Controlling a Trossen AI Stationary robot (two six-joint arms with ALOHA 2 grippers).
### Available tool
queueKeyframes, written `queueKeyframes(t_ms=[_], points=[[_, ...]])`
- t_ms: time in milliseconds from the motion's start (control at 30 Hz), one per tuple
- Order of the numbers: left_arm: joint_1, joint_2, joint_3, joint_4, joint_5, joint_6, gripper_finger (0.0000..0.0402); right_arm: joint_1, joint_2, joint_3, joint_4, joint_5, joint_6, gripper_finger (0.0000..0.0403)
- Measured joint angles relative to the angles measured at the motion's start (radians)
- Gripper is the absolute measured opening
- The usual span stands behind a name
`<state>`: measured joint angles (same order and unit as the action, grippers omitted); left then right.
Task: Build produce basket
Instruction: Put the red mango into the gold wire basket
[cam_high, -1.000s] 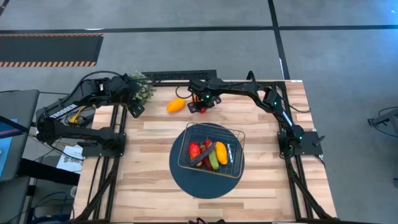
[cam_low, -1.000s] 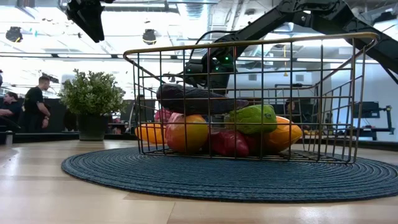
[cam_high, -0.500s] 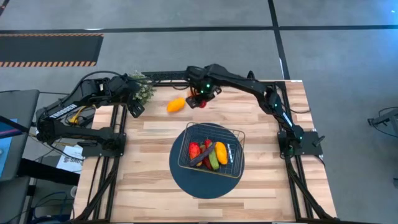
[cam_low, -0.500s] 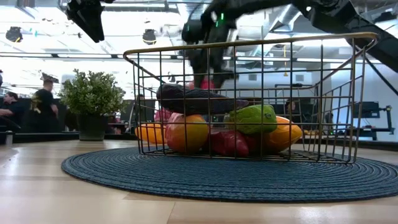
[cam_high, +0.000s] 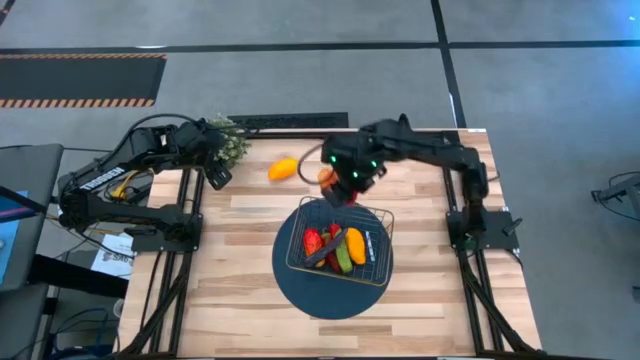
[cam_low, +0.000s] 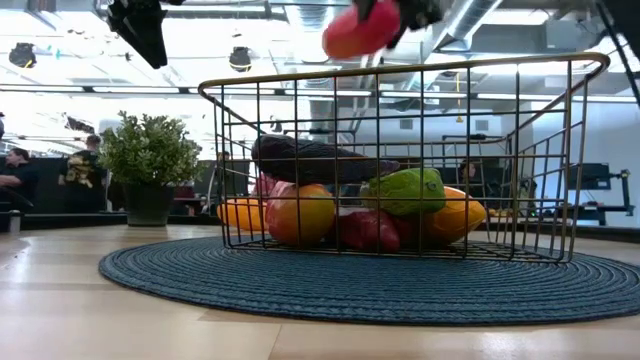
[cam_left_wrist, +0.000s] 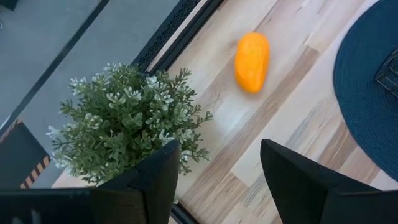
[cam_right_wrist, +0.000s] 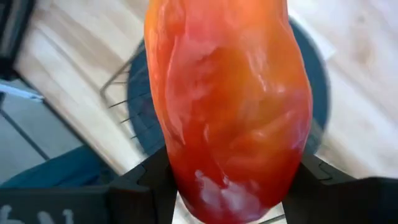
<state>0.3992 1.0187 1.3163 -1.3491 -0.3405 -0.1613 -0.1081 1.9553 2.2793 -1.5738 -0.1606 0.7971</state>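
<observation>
The red pepper (cam_right_wrist: 230, 106) sits between the two fingers of the right gripper (cam_high: 345, 180), which is closed on it. In the high view this is just above the centre of the frame, over the upper rim of the basket (cam_high: 385, 222). In the low view the pepper (cam_low: 358, 30) hangs at the top of the frame, above the basket (cam_low: 400, 70) and clear of the rim. The basket stands on the blue mat (cam_high: 295, 280) and already holds several pieces, among them a purple one (cam_low: 315, 158), a green one (cam_low: 405, 190) and orange ones. One orange pepper (cam_high: 283, 169) lies on the table (cam_high: 240, 250) at the upper left of the basket, well apart from it.

To do this step well, the right gripper should probably carry the pepper further over the middle of the basket, come down until it is near the pile, and only then open, so the pepper does not bounce out or hit the wire.

The left gripper (cam_left_wrist: 217, 174) waits at the upper left of the high view, near the plant (cam_high: 228, 140); its fingers stand apart with nothing between them.

In the right wrist view the pepper fills the middle of the frame, so the basket below it is mostly hidden. In the high view the arm covers the pepper almost completely. How many pieces lie in the basket is hard to count.
</observation>
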Motion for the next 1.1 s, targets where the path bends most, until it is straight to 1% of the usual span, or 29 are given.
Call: queueKeyframes(t_ms=[100, 133, 333, 467, 567, 700, 833, 1000, 1100], points=[[0.000, 0.000, 0.000, 0.000, 0.004, 0.001, 0.0212, 0.079, -0.016, -0.005, 0.003, 0.013, 0.100, 0.0211], [0.000, 0.000, 0.000, 0.000, 0.005, 0.006, 0.0212, 0.105, -0.016, -0.010, 0.003, 0.037, 0.131, 0.0211], [0.000, 0.000, 0.000, 0.000, 0.020, 0.026, 0.0212, 0.221, 0.007, -0.067, 0.003, 0.074, 0.252, 0.0211], [0.000, 0.000, 0.000, -0.002, 0.022, 0.027, 0.0212, 0.256, 0.014, -0.198, 0.003, 0.080, 0.347, 0.0211], [0.000, 0.000, 0.000, -0.004, 0.022, 0.027, 0.0212, 0.280, 0.012, -0.320, 0.000, 0.049, 0.411, 0.0211], [0.000, 0.000, 0.000, -0.005, 0.023, 0.022, 0.0212, 0.308, 0.008, -0.449, 0.001, -0.030, 0.433, 0.0211], [0.000, 0.000, 0.000, -0.005, 0.023, -0.002, 0.0212, 0.326, 0.008, -0.557, 0.024, -0.072, 0.455, 0.0211], [0.000, 0.000, 0.000, -0.005, 0.023, -0.017, 0.0212, 0.331, 0.007, -0.612, 0.077, -0.080, 0.463, 0.0211], [0.000, 0.000, 0.000, -0.005, 0.024, -0.037, 0.0212, 0.322, 0.010, -0.617, 0.151, -0.052, 0.448, 0.0211]])
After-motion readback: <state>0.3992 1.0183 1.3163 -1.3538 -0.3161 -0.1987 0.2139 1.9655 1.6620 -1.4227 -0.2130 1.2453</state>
